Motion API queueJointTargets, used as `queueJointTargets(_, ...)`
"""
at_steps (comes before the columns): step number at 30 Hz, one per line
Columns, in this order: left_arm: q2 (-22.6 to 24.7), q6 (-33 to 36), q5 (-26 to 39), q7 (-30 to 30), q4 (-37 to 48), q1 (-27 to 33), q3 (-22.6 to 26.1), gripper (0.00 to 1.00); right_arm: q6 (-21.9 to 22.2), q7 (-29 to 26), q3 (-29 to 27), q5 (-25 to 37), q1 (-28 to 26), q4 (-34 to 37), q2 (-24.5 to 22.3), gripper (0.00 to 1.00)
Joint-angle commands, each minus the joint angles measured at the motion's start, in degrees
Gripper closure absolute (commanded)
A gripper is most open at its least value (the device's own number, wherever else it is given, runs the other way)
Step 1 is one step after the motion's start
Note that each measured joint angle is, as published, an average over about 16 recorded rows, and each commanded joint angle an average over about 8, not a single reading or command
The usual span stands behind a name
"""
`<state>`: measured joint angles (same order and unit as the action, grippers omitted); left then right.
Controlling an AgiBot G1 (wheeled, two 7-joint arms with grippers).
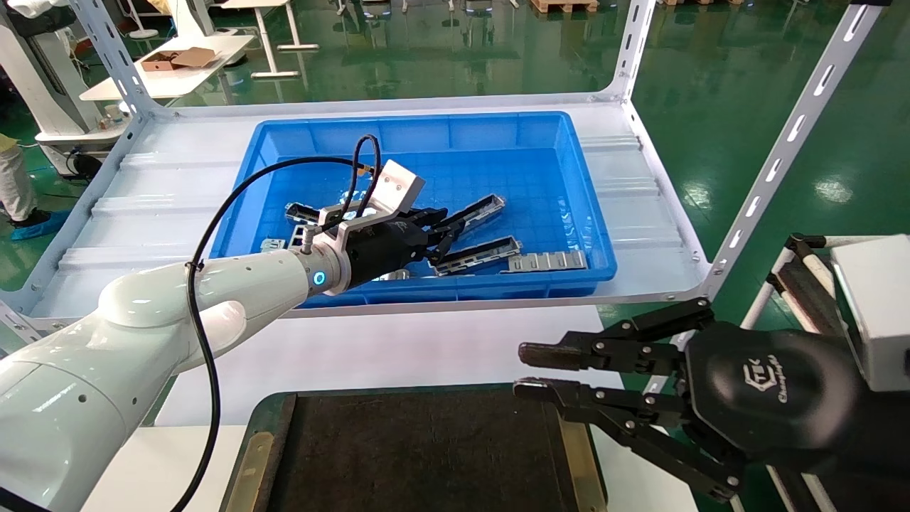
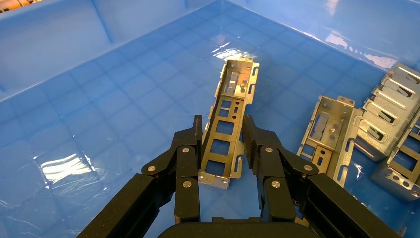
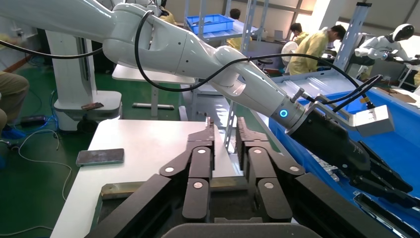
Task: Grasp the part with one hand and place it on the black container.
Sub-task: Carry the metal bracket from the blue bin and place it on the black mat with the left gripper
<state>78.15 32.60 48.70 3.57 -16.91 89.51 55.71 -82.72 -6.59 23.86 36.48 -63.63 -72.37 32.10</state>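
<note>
Right hand (image 1: 522,370) idle, fingers slightly apart, over tray (image 1: 419,455); left hand (image 2: 221,148) open astride bar (image 2: 229,119) at 12 o'clock—ungrasped, placing remains.

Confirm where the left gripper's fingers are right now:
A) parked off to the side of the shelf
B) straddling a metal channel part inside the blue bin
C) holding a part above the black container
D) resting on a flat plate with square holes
B: in the left wrist view the left gripper has its fingers on either side of the part, low over the floor of the blue bin.
</note>
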Motion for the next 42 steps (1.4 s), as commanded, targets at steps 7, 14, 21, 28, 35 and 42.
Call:
queueJointTargets(7, 0.0, -0.3, -2.4, 0.1, -0.1, 0.2, 1.4, 1.00, 0.0, 0.0, 0.0, 0.0, 0.0, 0.0, 0.0, 1.00)
queueJointTargets(14, -0.2, 0.3, -5.0, 1.0, 0.4, 1.4, 1.7, 1.00, 0.0, 0.0, 0.0, 0.0, 0.0, 0.0, 0.0, 1.00)
queueJointTargets(21, -0.3, -0.5, -7.0, 2.9, 2.1, 3.0, 1.6, 1.00, 0.0, 0.0, 0.0, 0.0, 0.0, 0.0, 0.0, 1.00)
queueJointTargets(28, -0.9, 1.0, -9.2, 3.0, 2.5, 4.8, 1.3, 1.00, 0.0, 0.0, 0.0, 0.0, 0.0, 0.0, 0.0, 1.00)
queueJointTargets(35, -2.7, 9.8, -11.0, 4.0, 2.9, 6.0, 0.6, 1.00, 0.0, 0.0, 0.0, 0.0, 0.0, 0.0, 0.0, 1.00)
queueJointTargets(42, -5.9, 24.1, -13.1, 5.8, 2.8, 6.8, -0.5, 1.00, 0.0, 0.0, 0.0, 0.0, 0.0, 0.0, 0.0, 1.00)
